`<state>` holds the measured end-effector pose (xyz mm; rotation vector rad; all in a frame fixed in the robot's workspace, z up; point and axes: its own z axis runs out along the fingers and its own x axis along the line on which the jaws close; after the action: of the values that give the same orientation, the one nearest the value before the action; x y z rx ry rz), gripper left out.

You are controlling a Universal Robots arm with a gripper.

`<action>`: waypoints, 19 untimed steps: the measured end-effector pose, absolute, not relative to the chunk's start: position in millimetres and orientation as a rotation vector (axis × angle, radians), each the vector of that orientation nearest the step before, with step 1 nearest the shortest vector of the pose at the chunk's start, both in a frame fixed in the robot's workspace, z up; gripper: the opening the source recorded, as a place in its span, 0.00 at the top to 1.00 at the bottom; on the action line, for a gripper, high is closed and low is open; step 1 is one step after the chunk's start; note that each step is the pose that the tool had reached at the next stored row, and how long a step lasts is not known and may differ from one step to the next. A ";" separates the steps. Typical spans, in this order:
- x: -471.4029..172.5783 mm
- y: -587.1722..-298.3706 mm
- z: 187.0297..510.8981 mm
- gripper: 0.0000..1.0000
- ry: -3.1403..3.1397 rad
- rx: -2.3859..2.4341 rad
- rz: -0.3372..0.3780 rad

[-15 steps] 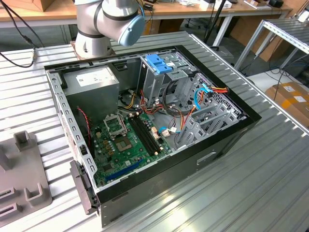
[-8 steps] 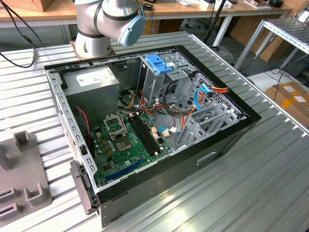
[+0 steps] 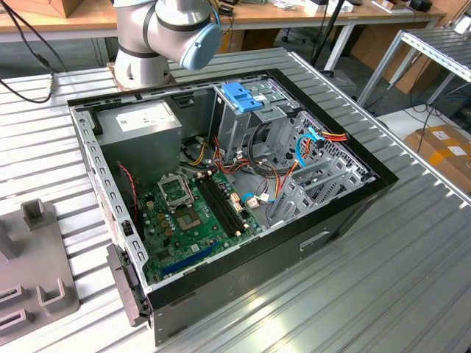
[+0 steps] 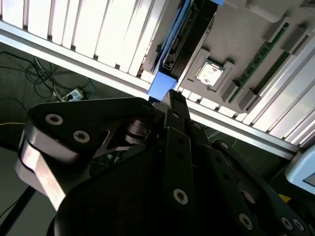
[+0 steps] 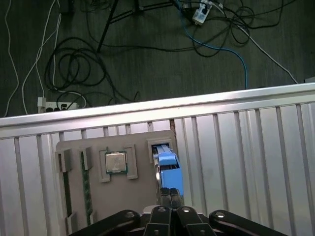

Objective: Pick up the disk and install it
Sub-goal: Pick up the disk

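Note:
The disk [image 5: 166,162] stands on edge in a slot of the grey holder plate [image 5: 118,196], its bright blue rail and end tab facing the camera. In the second wrist view the blue tab [image 4: 158,86] sits just past my fingertips, and the dark drive body runs away from it. My gripper [image 5: 170,192] hangs directly over the blue end, its two dark fingers pressed together with no gap; the same closed fingers [image 4: 173,96] appear beside the tab. Whether the tips touch the disk I cannot tell. The open computer case [image 3: 331,235] lies on the ribbed table.
The holder plate [image 3: 33,272] lies at the exterior view's left, near the table edge. It also carries a processor chip [image 5: 115,162] and a green memory stick [image 5: 86,191]. Inside the case are a motherboard [image 3: 191,213], loose cables and a blue bracket [image 3: 239,95]. Cables litter the floor.

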<state>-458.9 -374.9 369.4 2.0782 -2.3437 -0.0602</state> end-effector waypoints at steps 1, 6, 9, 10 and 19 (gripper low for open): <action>-458.9 -374.9 369.3 0.89 -2.344 2.078 -0.061; -459.0 -374.9 367.8 0.89 -2.343 2.081 -0.063; -458.9 -374.9 367.7 0.89 -2.343 2.081 -0.063; -458.9 -374.9 367.7 0.89 -2.343 2.081 -0.063; -458.9 -374.9 367.7 0.34 -2.342 2.082 -0.063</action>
<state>-458.9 -374.9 367.7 2.0823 -2.3418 -0.0626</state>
